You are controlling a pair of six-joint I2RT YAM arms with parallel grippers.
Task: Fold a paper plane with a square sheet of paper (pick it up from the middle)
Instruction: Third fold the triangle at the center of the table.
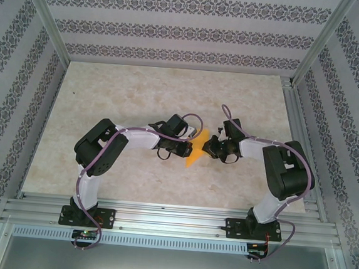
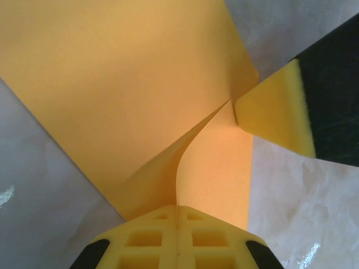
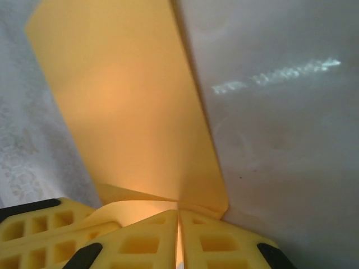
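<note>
Top external: both arms reach inward and meet over the table [image 1: 107, 97], a little right of its midline and nearer the near edge than the far edge. The orange-yellow sheet of paper [image 1: 194, 156] sits between the two wrists as a small pointed shape, tip toward the near edge. Left gripper [image 1: 188, 149] is on its left side and right gripper [image 1: 208, 147] on its right. Whether the tip touches the table cannot be told.

Left wrist: left gripper [image 2: 178, 221] has its yellow foam pads [image 2: 146, 241] pressed flat together with no gap, the paper's edge pinched in the seam. From the pinch the sheet fans upward in two layers. A large flat panel lies to the upper left and a narrower flap to the right, parted by a curved fold line. A pad of the right gripper [image 2: 275, 112] touches the sheet at its right edge, where the fold line ends.

Right wrist: right gripper [image 3: 178, 224] is nearly closed on the sheet [image 3: 129, 112], which is gripped at a corner between the pads. The sheet runs up and to the left over the pale marbled table. A pad of the left gripper [image 3: 33, 232] sits just beside it, at lower left.
</note>
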